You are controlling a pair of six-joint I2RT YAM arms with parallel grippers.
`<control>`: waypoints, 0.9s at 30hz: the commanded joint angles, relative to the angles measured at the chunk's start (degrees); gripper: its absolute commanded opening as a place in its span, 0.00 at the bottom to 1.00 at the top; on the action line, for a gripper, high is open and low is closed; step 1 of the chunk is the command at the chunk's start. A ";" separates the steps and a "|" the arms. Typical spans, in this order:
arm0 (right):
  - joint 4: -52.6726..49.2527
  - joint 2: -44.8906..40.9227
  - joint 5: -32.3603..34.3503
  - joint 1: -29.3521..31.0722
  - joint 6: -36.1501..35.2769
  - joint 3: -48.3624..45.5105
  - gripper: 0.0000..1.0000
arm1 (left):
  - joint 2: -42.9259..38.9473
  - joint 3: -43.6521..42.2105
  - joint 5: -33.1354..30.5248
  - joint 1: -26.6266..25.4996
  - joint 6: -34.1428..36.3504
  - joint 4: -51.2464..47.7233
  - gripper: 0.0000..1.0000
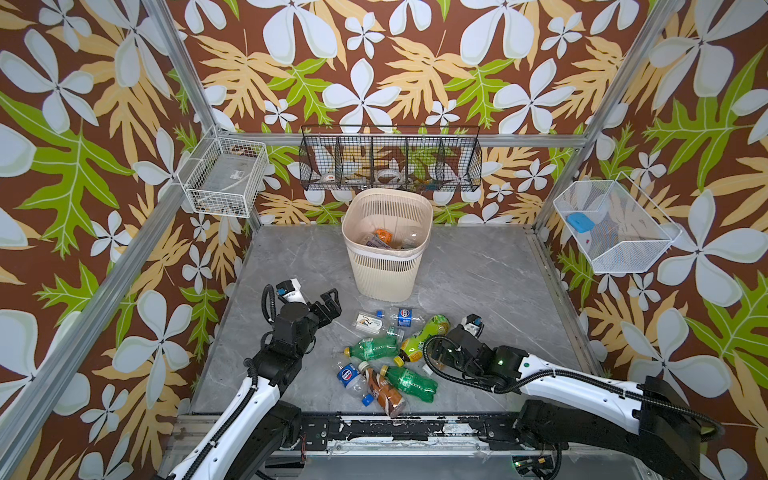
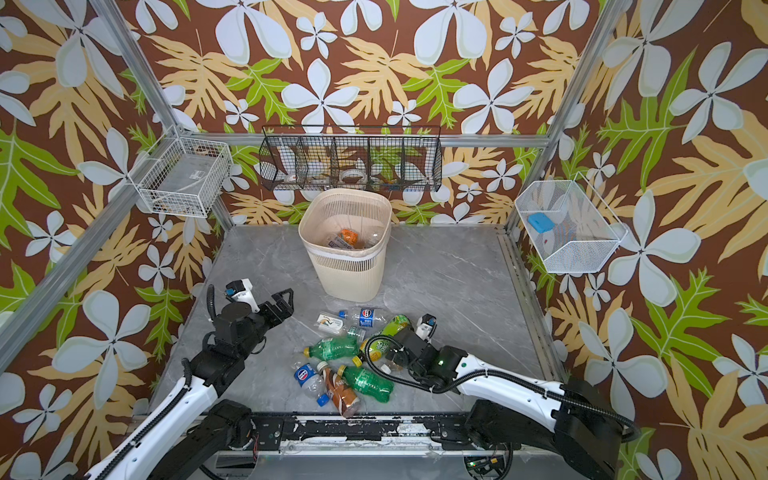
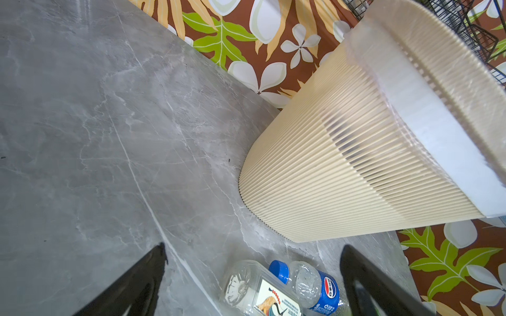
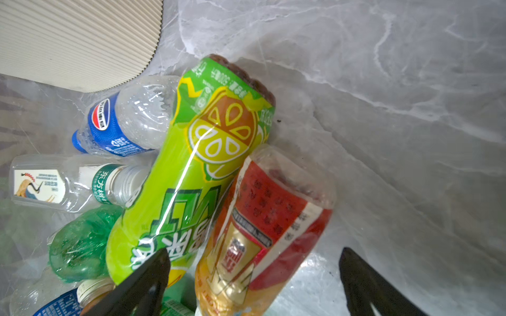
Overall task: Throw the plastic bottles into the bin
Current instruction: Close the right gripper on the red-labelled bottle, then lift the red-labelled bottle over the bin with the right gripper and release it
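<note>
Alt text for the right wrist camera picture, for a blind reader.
The open right gripper hovers over a red-labelled bottle lying against a lime-green-labelled bottle on the grey marble table. Clear bottles and a green bottle lie beside them, near the beige bin.

Robot test cell, lab-type rig, not a home. Aluminium frame (image 1: 192,83) boxes in small grey marble-look worktop (image 1: 478,274). Walls (image 1: 374,62) flat panels, printed with big flowers and leaves. Two arms (image 1: 245,399) mounted on scuffed rail (image 1: 395,428) at front edge. White baskets (image 1: 226,183), black rack (image 1: 390,160) hung off frame. Staged props: bin (image 1: 386,266), scattered bottles (image 1: 372,347).
</note>
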 commanded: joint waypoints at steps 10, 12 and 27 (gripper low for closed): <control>5.02 6.79 2.50 0.07 3.49 -0.62 0.80 | 0.06 -0.13 -1.15 0.08 0.08 -0.57 1.00; 5.08 7.24 2.85 0.07 4.08 -0.90 0.77 | 0.06 -0.19 -1.22 0.12 0.02 -0.57 1.00; 4.40 0.30 9.78 -1.75 5.33 -4.13 0.53 | 1.29 -0.79 -0.84 0.08 -1.46 0.04 1.00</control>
